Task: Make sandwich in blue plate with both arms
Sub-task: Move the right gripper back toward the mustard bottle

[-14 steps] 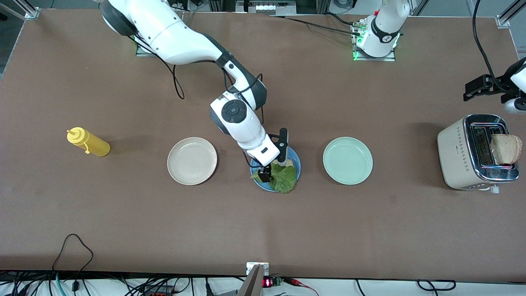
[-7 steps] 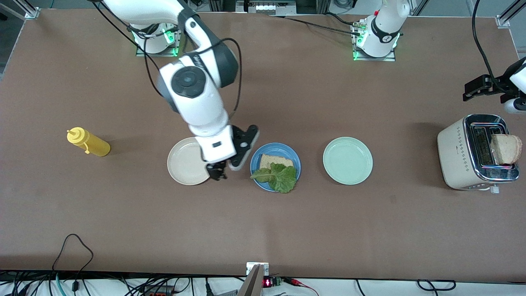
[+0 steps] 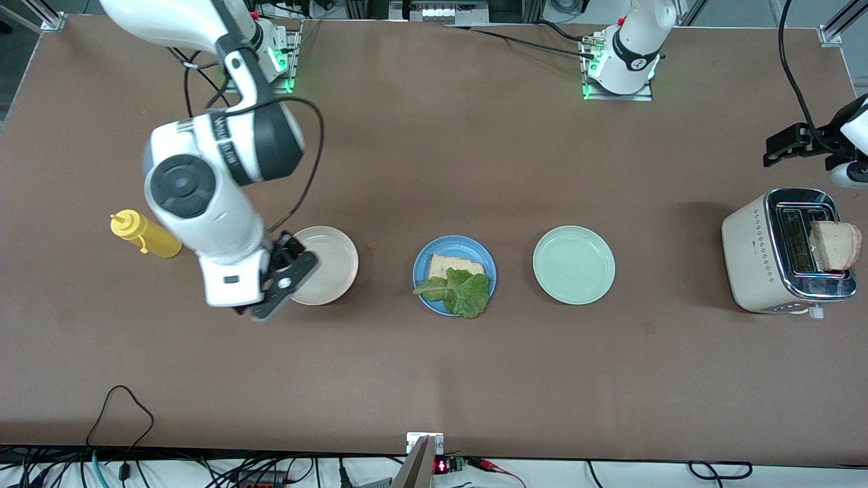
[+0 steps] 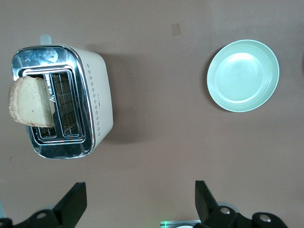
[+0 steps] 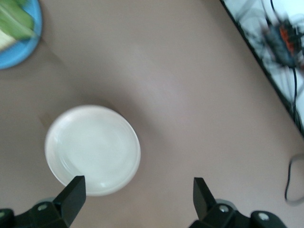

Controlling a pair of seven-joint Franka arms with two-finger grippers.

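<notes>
The blue plate (image 3: 422,271) lies mid-table between two other plates and shows in the right wrist view (image 5: 23,47) too. On it rests one bread slice (image 3: 456,263) with a green lettuce leaf (image 3: 464,293) over its nearer part. A second bread slice (image 3: 835,245) sticks out of the toaster (image 3: 759,254). My right gripper (image 5: 137,183) hangs open and empty over bare table just beside the cream plate (image 3: 332,261). My left gripper (image 4: 139,187) waits open and empty, high over the table by the toaster (image 4: 90,95) and its bread slice (image 4: 28,102).
A pale green plate (image 3: 574,264) lies between the blue plate and the toaster. A yellow squeeze bottle (image 3: 146,234) lies toward the right arm's end, close to the right arm's wrist. Cables run along the table edge nearest the front camera.
The right arm has drawn away from the blue plate, crossed the cream plate and risen toward the bottle's end. The lettuce stays on the bread. The left arm has not moved.
</notes>
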